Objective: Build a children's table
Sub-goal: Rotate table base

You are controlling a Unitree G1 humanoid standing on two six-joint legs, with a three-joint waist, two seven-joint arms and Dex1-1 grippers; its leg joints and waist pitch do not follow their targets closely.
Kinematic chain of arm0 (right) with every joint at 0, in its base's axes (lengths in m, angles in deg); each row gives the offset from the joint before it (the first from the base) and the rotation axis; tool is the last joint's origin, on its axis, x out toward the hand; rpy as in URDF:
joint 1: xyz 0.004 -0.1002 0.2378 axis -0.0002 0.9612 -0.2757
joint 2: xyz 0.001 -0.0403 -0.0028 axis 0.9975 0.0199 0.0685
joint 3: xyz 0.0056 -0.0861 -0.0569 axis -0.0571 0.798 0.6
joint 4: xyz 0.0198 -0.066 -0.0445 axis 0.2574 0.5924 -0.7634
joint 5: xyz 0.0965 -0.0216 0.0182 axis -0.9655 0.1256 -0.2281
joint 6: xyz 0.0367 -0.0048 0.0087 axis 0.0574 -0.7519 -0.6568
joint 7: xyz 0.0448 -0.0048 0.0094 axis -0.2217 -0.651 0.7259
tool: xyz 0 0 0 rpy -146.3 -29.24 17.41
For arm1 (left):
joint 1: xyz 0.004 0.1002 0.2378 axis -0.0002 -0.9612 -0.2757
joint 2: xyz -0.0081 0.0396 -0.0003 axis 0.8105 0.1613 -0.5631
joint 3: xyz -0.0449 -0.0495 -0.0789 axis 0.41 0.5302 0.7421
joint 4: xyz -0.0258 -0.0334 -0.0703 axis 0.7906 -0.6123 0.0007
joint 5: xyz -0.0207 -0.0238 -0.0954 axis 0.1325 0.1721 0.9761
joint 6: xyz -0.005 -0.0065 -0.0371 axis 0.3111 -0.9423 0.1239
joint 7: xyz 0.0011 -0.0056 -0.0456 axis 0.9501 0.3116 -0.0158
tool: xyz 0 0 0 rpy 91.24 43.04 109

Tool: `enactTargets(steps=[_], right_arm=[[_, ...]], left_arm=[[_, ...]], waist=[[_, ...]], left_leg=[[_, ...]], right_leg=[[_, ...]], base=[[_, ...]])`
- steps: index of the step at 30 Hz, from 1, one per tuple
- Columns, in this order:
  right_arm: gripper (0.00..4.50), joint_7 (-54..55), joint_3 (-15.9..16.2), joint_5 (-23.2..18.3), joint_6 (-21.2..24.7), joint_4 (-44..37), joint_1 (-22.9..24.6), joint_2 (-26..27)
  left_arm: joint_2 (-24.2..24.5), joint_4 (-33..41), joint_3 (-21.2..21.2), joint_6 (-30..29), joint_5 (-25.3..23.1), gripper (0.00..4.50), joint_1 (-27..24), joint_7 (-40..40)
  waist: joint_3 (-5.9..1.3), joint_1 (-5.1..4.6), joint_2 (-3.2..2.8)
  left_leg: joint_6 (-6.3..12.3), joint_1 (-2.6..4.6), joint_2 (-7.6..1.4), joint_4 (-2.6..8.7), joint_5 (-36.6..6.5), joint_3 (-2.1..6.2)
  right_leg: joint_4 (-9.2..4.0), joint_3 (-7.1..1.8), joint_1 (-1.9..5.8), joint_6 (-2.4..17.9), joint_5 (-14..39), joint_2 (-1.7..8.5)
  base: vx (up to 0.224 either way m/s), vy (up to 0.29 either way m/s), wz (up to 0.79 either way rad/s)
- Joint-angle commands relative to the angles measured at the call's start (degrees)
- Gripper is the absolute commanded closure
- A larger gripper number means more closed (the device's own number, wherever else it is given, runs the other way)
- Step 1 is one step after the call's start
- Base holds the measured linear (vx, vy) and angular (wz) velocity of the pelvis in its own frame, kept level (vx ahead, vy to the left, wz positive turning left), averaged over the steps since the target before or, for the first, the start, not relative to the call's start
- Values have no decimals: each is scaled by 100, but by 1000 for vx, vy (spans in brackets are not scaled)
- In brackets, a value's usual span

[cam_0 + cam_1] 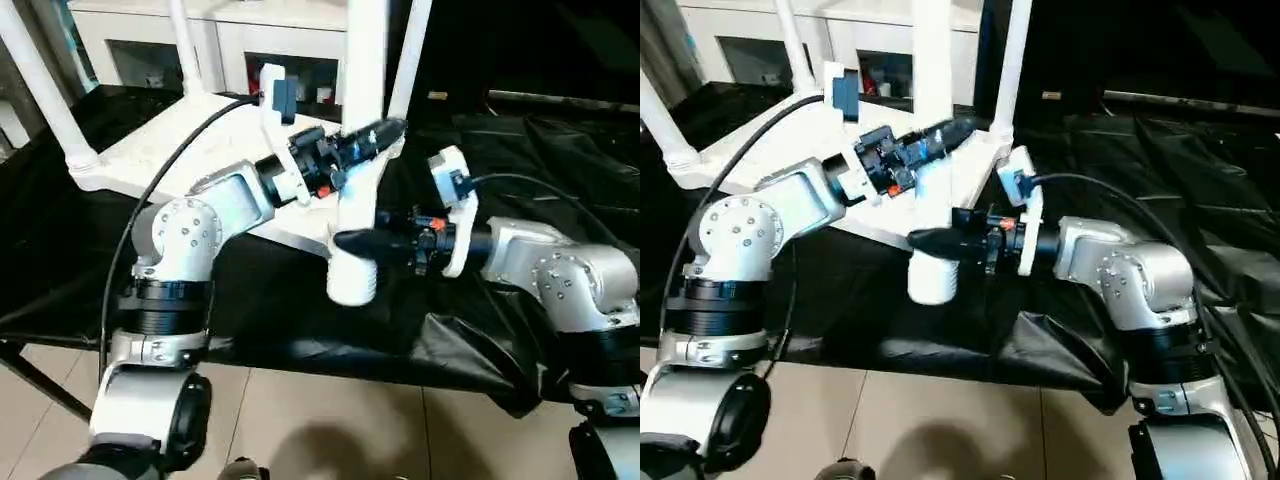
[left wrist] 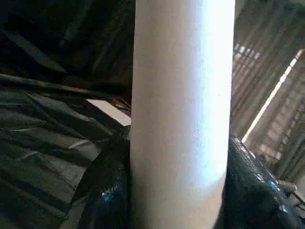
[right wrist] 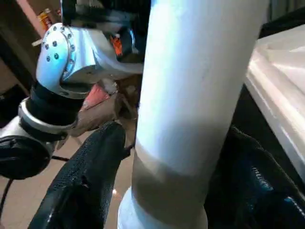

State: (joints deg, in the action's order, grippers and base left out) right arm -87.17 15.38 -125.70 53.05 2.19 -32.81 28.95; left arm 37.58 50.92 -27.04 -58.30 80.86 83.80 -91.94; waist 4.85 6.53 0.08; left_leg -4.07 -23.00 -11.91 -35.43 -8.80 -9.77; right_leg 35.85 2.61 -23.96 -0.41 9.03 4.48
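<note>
White leg (image 1: 360, 180) held upright at near tabletop (image 1: 300, 320) edge, right pincer (image 1: 350, 241) clenched low on it, left pincer (image 1: 385, 132) clenched higher. Behind, upturned white top (image 1: 190, 150) lying on black cloth, three legs (image 1: 40, 90) standing up. Farther back, cabinet (image 1: 220, 40).

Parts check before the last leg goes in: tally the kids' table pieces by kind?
Upright legs on the tabletop: 3
Held leg: 1
Tabletop: 1
Total: 5
</note>
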Motion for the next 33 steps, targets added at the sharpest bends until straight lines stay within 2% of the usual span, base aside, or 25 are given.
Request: enactTargets(steps=[1, 7, 17, 18, 22, 23, 29, 33], right_arm=[[145, -164, 79, -57, 98, 112, -126, -111], [145, -347, 147, -78, 166, 245, -200, -144], [145, -562, 259, -77, 245, 332, -217, -150], [173, -571, 262, -71, 241, 343, -219, -148], [185, -575, 256, -50, 225, 389, -235, -122], [215, -574, 250, -43, 221, 396, -237, -114], [253, -591, 219, -27, 197, 438, -258, -77], [257, -637, 209, -76, 215, 425, -232, -55]], left_arm=[[59, 190, -131, -86, -16, 262, 82, -217], [102, 309, -293, -130, 12, 262, 46, -411], [72, 339, -305, -147, 4, 262, 22, -432], [70, 341, -306, -148, 4, 262, 20, -434], [63, 335, -303, -149, 10, 262, 21, -448], [62, 335, -303, -150, 10, 262, 19, -450], [59, 369, -306, -172, 27, 262, -8, -459], [51, 384, -303, -171, 24, 262, -29, -456]], waist=[[-550, 7, 54], [-546, 6, 69], [-550, 10, 70], [-549, 10, 70], [-551, 8, 67], [-553, 13, 54], [-557, 10, 65], [-555, 12, 66]], left_leg=[[-121, 135, -28, 399, -1215, -21], [-129, 126, -38, 401, -1190, -22], [-129, 129, -33, 395, -1172, -22], [-130, 130, -34, 395, -1168, -23], [-131, 131, -33, 394, -1181, -22], [-126, 129, -32, 393, -1162, -20], [-118, 128, -34, 391, -1143, -21], [-113, 127, -35, 390, -1136, -22]], right_leg=[[-448, -142, 309, 989, 1692, 250], [-441, -141, 317, 1010, 1708, 259], [-445, -144, 313, 975, 1749, 254], [-445, -143, 311, 985, 1740, 253], [-445, -140, 313, 990, 1748, 250], [-439, -141, 316, 993, 1717, 253], [-432, -141, 318, 1030, 1646, 252], [-433, -142, 318, 1024, 1662, 254]], base=[[0, 0, 0], [0, 0, 0], [0, 0, 0], [0, 0, 0], [0, 0, 0], [0, 0, 0], [0, 0, 0], [0, 0, 0]])
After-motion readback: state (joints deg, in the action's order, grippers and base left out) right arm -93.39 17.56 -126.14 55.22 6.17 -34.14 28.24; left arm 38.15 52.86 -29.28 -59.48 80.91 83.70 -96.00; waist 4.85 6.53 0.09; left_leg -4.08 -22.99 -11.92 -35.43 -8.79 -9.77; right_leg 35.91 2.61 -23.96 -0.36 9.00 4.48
